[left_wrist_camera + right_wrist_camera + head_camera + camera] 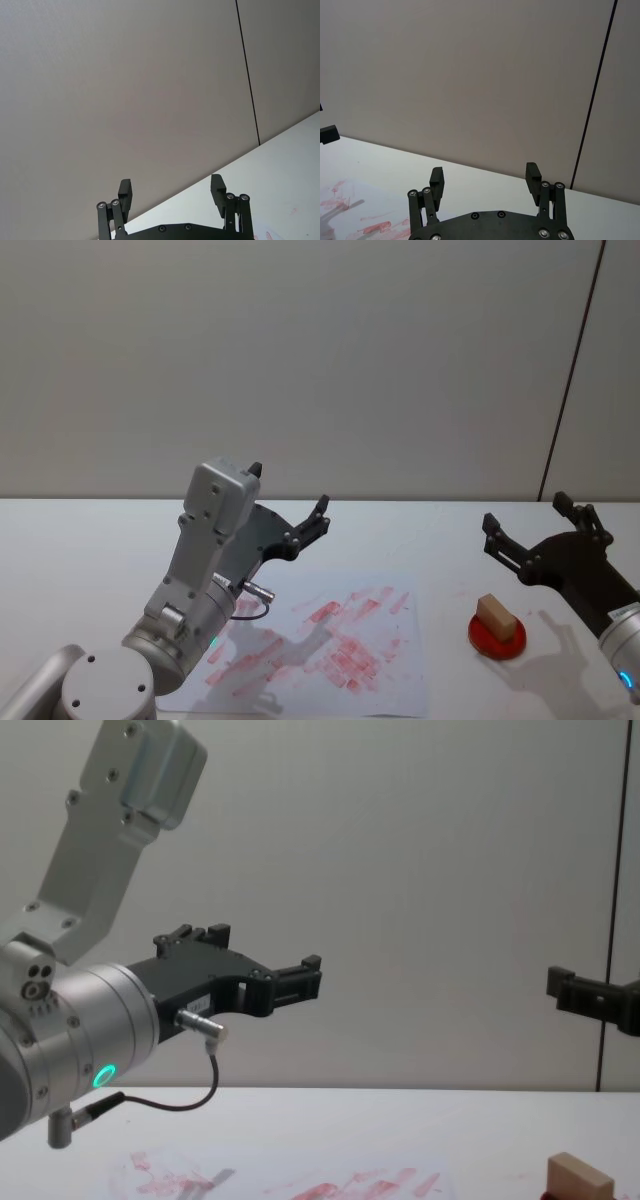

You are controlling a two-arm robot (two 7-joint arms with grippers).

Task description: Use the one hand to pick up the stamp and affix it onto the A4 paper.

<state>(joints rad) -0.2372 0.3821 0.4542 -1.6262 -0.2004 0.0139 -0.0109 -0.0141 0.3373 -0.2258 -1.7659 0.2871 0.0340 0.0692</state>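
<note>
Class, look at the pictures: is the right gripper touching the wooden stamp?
Apart. In the head view the open right gripper sits behind the stamp with bare table between; the chest view shows it well above the stamp.

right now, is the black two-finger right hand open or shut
Open: the black two-finger right hand has its fingers spread wide, with nothing between them.

No readable text, label, brand or number anywhere.
</note>
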